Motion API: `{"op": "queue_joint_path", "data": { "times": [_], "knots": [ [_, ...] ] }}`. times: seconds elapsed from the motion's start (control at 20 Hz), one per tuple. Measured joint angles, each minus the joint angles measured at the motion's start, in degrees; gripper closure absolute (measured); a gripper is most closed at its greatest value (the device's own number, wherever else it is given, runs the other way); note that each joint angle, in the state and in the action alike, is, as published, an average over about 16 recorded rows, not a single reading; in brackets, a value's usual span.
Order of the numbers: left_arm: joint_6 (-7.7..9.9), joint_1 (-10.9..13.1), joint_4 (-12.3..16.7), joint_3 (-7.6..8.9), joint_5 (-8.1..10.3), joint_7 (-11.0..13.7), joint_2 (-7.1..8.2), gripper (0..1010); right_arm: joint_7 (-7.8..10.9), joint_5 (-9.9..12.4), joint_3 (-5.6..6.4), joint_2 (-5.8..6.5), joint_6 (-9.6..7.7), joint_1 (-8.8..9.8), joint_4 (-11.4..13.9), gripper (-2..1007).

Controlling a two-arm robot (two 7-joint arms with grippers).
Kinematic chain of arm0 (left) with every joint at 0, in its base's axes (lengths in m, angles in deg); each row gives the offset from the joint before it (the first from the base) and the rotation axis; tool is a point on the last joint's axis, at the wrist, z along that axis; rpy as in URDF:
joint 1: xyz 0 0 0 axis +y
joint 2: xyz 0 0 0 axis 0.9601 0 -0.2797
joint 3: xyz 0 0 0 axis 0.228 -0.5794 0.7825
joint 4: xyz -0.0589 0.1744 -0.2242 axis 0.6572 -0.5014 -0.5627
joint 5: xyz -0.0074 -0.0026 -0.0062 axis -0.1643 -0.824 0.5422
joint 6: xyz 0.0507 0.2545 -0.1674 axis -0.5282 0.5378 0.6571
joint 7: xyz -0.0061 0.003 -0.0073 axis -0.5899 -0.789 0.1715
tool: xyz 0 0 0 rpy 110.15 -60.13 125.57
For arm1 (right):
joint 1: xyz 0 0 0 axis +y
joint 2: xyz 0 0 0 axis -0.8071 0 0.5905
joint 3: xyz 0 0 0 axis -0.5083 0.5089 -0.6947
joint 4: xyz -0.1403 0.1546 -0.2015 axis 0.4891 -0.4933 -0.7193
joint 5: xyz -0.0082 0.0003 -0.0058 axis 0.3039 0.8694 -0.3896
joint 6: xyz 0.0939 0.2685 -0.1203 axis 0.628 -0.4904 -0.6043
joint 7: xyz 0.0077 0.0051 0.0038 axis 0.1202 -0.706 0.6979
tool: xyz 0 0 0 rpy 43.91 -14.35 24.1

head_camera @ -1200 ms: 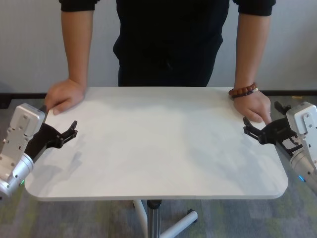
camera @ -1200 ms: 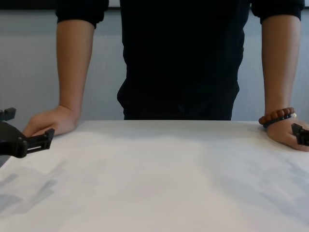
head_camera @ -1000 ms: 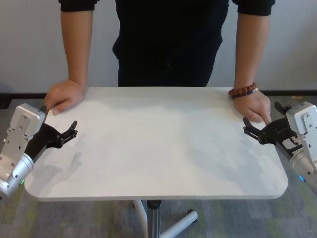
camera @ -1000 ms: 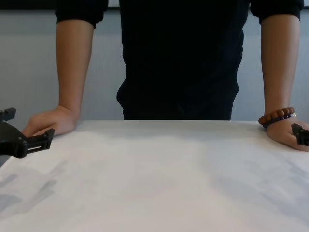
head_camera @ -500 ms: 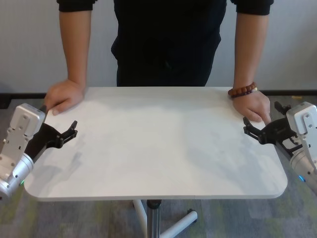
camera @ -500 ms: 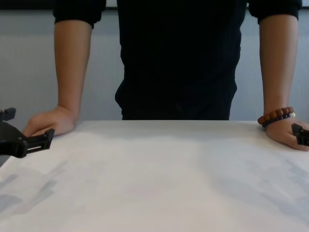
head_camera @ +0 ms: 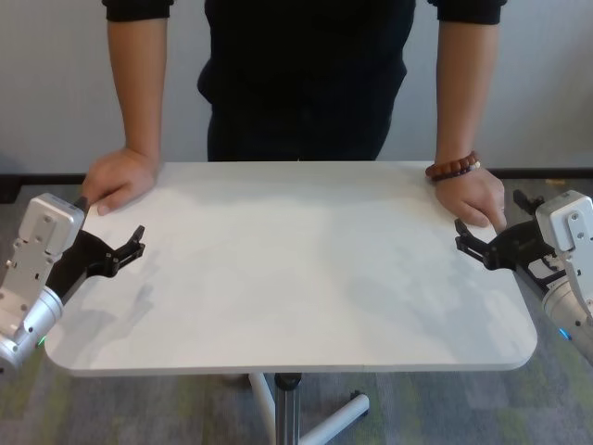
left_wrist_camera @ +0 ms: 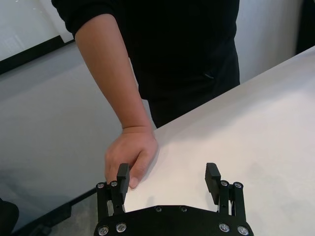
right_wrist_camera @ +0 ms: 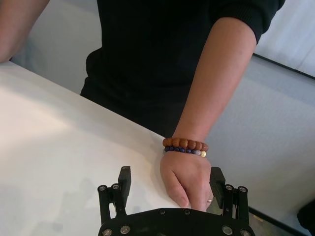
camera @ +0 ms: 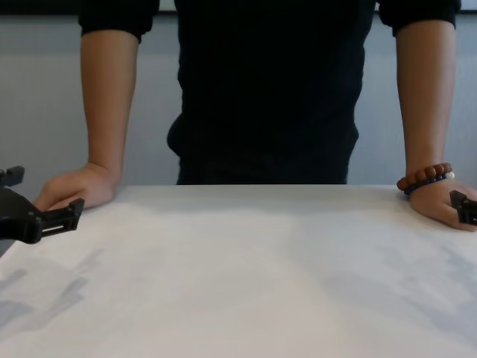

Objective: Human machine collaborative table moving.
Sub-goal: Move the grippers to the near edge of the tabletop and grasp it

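Observation:
The white table [head_camera: 296, 278] stands before me on its silver leg [head_camera: 289, 408]. The human [head_camera: 296, 74] in a black top stands at its far side with one hand [head_camera: 119, 178] on the far left corner and the braceleted hand [head_camera: 471, 197] on the far right corner. My left gripper [head_camera: 111, 224] is open at the table's left edge, with one finger [left_wrist_camera: 212, 176] over the top and the other [left_wrist_camera: 122, 175] off the edge by the human's hand. My right gripper [head_camera: 491, 221] is open at the right edge, and its fingers [right_wrist_camera: 124, 177] straddle the braceleted hand [right_wrist_camera: 184, 177].
Grey carpet [head_camera: 445, 408] lies under the table, where a white base foot [head_camera: 347, 408] sticks out from the leg. A pale grey wall [head_camera: 56, 93] rises behind the human. The tabletop fills the lower chest view [camera: 238, 283].
The human's torso has shifted a little to the view's left and the tabletop has crept very slightly with it. Both grippers stay open in the same places.

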Motion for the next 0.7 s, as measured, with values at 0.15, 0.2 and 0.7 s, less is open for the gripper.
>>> {"op": "queue_joint_path", "data": {
  "times": [0.15, 0.2, 0.7],
  "knots": [
    [0.0, 0.0, 0.0, 0.0, 0.0, 0.0, 0.0, 13, 0.0, 0.0, 0.0, 0.0, 0.0, 0.0, 0.0, 2],
    [0.0, 0.0, 0.0, 0.0, 0.0, 0.0, 0.0, 13, 0.0, 0.0, 0.0, 0.0, 0.0, 0.0, 0.0, 2],
    [0.0, 0.0, 0.0, 0.0, 0.0, 0.0, 0.0, 13, 0.0, 0.0, 0.0, 0.0, 0.0, 0.0, 0.0, 2]
  ]
}}
